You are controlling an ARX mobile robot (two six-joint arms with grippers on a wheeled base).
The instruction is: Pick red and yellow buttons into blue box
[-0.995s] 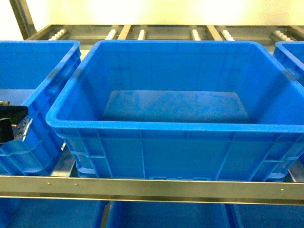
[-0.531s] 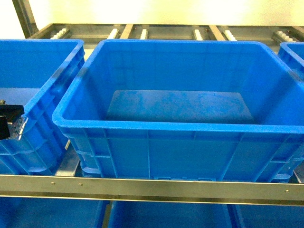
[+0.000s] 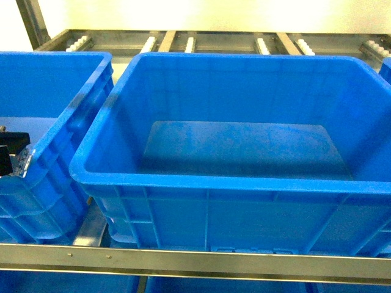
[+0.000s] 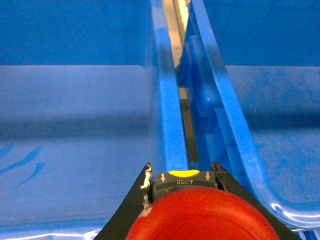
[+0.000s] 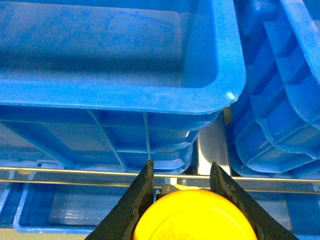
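While the head view has drifted over the last second, the centre blue box (image 3: 244, 177) now sits lower and further right in frame and looks closer; the neighbouring box at far right has nearly slid out of view. Judgement: the base or head is closing on the shelf, lining up for the drop.

Left gripper (image 4: 182, 172): jaws clamped on the red button (image 4: 202, 215), whose red cap fills the bottom of the left wrist view, with its grey block marked OPEN just ahead between the fingers. In the head view this gripper (image 3: 15, 160) shows only at the left edge, by the near corner of the left-hand box (image 3: 61, 91).

Right gripper (image 5: 180, 172): jaws closed on the yellow button (image 5: 192, 217). It is not in the head view.

Both task items are therefore in hand; neither is in the box yet. The box floor looks bare.

Surroundings relative to the tools:
- Ahead of the left gripper: the two adjoining box walls and the narrow gap between them (image 4: 182, 95). The target interior lies ahead and to the right.
- Ahead of and above the right gripper: the target box's near wall and rim. Level with it runs the shelf rail (image 5: 75, 172), with a lower bin (image 5: 55, 210) below it.

Obstruction, judged: the right gripper sits below the rim and must rise over rail and wall. The left must clear the double wall, or the button could fall into the gap.
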